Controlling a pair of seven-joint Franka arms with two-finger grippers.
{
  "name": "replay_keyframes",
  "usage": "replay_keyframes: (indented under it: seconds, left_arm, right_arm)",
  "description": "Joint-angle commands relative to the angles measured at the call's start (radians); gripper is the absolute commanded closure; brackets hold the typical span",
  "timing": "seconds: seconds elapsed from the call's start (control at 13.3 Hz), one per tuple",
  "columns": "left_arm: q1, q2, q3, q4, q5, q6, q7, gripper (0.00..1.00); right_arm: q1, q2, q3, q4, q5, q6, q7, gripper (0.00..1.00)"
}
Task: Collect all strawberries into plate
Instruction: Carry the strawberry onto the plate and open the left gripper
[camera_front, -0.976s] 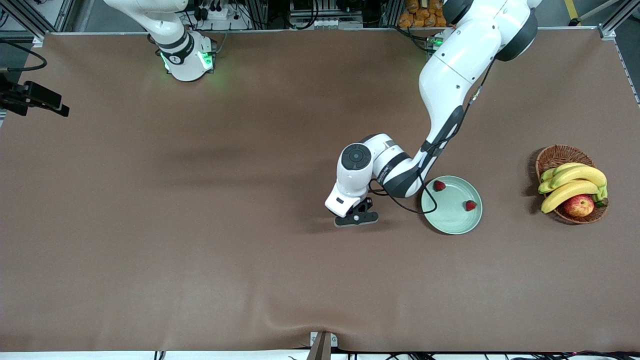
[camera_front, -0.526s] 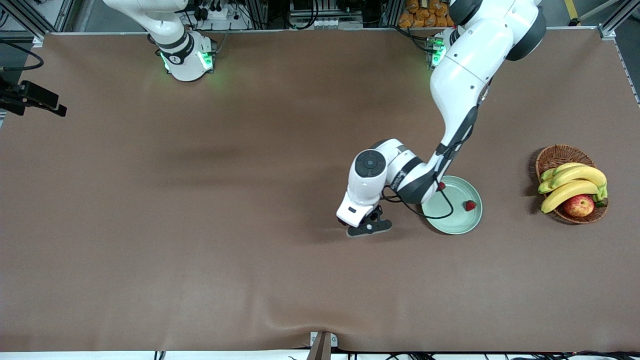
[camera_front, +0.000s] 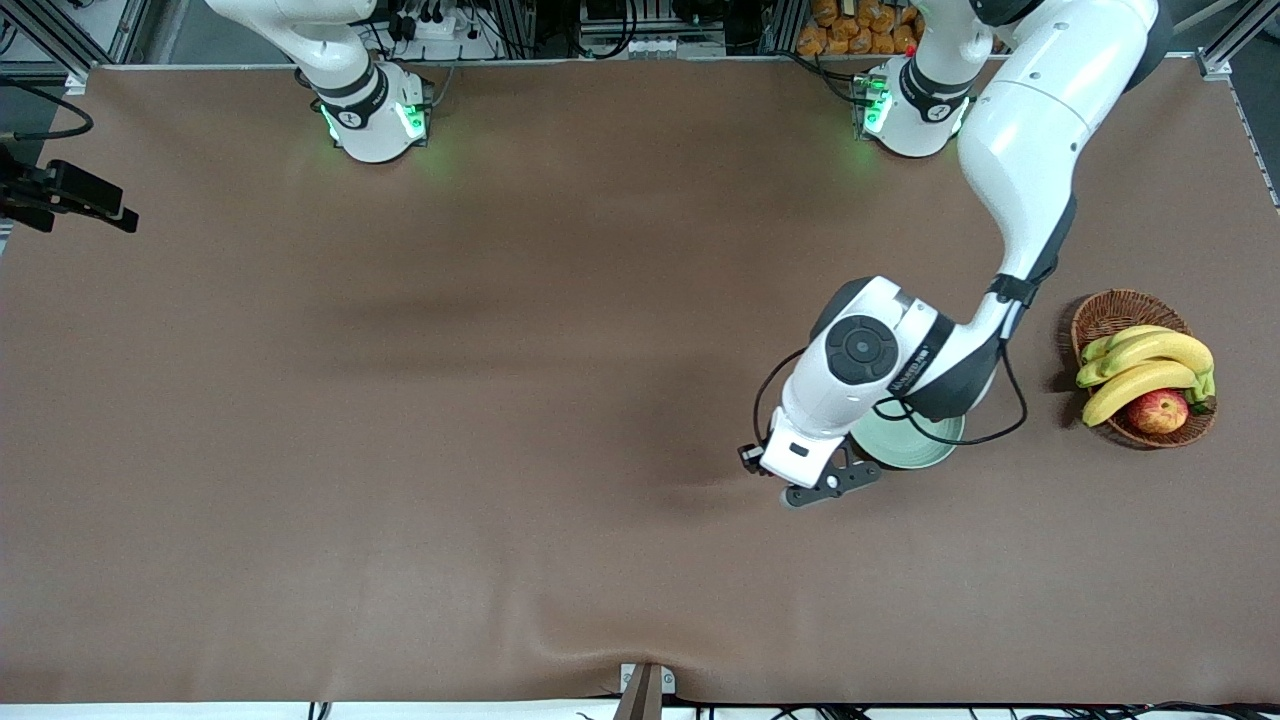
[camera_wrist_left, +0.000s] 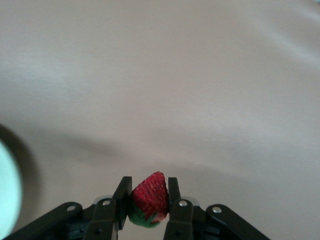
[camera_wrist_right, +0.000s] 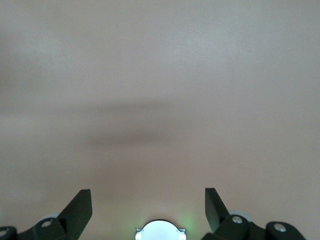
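In the left wrist view my left gripper (camera_wrist_left: 148, 184) is shut on a red strawberry (camera_wrist_left: 149, 199), green cap toward the palm and tip pointing out. From the front, the left gripper (camera_front: 830, 482) hangs over the brown tabletop right beside the plate's rim. The left wrist covers most of the pale mint-green plate (camera_front: 912, 452), and whatever lies in it is hidden. A sliver of the plate (camera_wrist_left: 7, 192) shows at the edge of the left wrist view. My right gripper (camera_wrist_right: 148, 200) is open and empty over bare tabletop.
A brown wicker basket (camera_front: 1112, 312) with bananas (camera_front: 1150, 365) and a red-yellow apple (camera_front: 1158, 410) stands toward the left arm's end of the table. My black right gripper (camera_front: 70, 195) juts in at the right arm's end. The right arm waits near its base (camera_front: 372, 115).
The left arm has swung toward its own end of the table with the strawberry held. It now covers the plate and the two strawberries that showed in it earlier. The right arm has not moved.
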Motion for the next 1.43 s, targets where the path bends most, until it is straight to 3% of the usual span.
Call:
replay_keyframes:
  seconds: [0.0, 0.3, 0.45, 0.9, 0.98, 1.13, 1.35]
  left_arm:
    - [0.063, -0.066, -0.01, -0.051, -0.017, -0.141, 0.112, 1.0]
    - [0.21, -0.19, -0.012, -0.233, -0.019, -0.177, 0.273, 1.0]
    - [0.293, -0.19, -0.05, -0.279, -0.012, -0.165, 0.318, 1.0]
    - [0.369, -0.173, -0.05, -0.436, 0.035, 0.004, 0.326, 1.0]
    - [0.372, -0.166, -0.05, -0.433, 0.041, 0.005, 0.326, 0.88]
    - [0.373, -0.173, -0.049, -0.412, 0.043, 0.004, 0.33, 0.0]
    - [0.39, -0.213, -0.052, -0.352, 0.04, -0.005, 0.373, 0.0]
  right_arm:
    - [0.008, 0.001, -0.014, 0.016, -0.001, -0.015, -0.037, 0.0]
    - [0.005, 0.001, -0.013, 0.017, -0.009, -0.014, -0.036, 0.0]
    - [-0.001, 0.001, -0.011, 0.019, -0.01, -0.015, -0.036, 0.0]
    - [-0.019, 0.003, -0.008, 0.02, -0.015, -0.014, -0.036, 0.0]
    - [-0.019, 0.003, -0.006, 0.02, -0.015, -0.014, -0.036, 0.0]
    - [-0.021, 0.003, -0.006, 0.02, -0.015, -0.012, -0.036, 0.0]
    - [-0.004, 0.006, -0.006, 0.02, -0.053, -0.011, -0.036, 0.0]
